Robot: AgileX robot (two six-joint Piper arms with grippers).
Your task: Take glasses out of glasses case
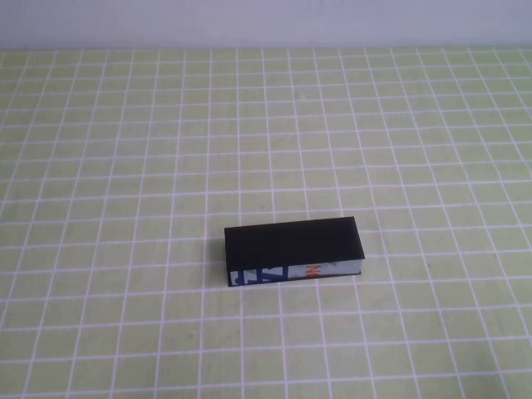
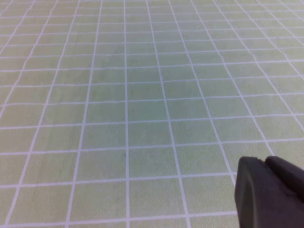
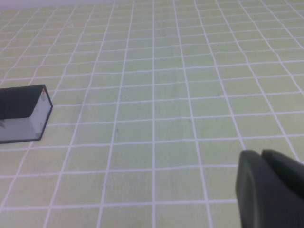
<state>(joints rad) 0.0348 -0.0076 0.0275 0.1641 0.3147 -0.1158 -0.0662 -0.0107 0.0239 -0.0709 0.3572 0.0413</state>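
The glasses case [image 1: 293, 249] lies shut on the table a little in front of the middle, with its flat black lid on top and its white printed strip facing me. One end of it shows in the right wrist view [image 3: 21, 111]. The glasses are hidden. Neither arm shows in the high view. My left gripper [image 2: 262, 161] hangs over bare cloth with its fingers together and nothing between them. My right gripper [image 3: 259, 155] is also shut and empty, a good way to the right of the case.
A green cloth with a white grid [image 1: 125, 166] covers the whole table. A pale wall [image 1: 266, 21] runs along the far edge.
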